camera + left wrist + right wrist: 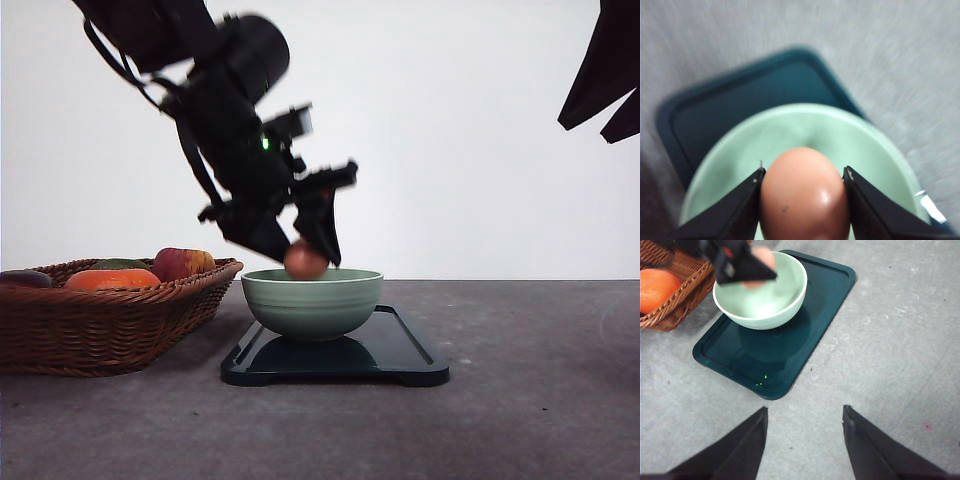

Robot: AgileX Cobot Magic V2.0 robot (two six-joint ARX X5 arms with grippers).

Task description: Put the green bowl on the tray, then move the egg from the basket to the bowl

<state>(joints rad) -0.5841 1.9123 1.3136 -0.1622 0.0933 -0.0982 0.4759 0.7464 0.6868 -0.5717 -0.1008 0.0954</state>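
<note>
Over green bowl (312,303), tilted left end effector (306,250) seemingly grips egg (305,261)

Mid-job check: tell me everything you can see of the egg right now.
The egg is brown, smooth and slightly glossy, with a small highlight and a tiny dark speck on its shell. It looks whole, with no crack visible. The left gripper is shut on it, one dark finger pressing each side. It hangs at rim height over the green bowl, which stands on the tray. It does not touch the bowl's inside.
</note>
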